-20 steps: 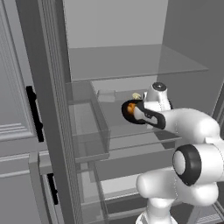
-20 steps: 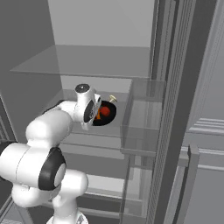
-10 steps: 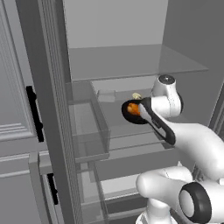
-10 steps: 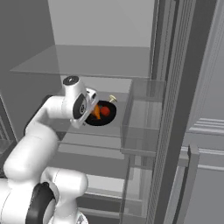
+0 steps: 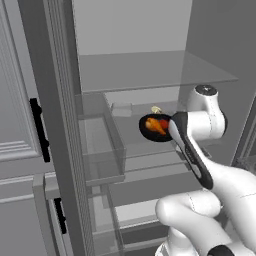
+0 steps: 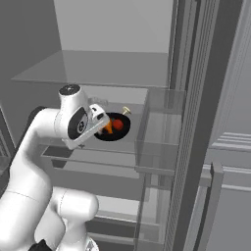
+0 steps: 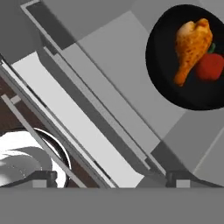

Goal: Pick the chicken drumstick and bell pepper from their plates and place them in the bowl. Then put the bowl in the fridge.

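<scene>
In the left base view, the open fridge (image 5: 150, 70) shows its clear door bin (image 5: 102, 145) at the left, then the glass shelf (image 5: 145, 145) carrying the bowl (image 5: 150, 131), dark and glossy, with the chicken drumstick (image 5: 155, 125) lying inside and the bell pepper (image 5: 164, 123) touching it. A small pale thing sits just behind the bowl, too small to identify. Right of the bowl, the white arm's wrist stands in front of the shelf. In the hand view, the bowl (image 7: 188, 57) sits at the upper right, apart from the gripper (image 7: 109, 177), whose jaws stand wide and hold nothing.
</scene>
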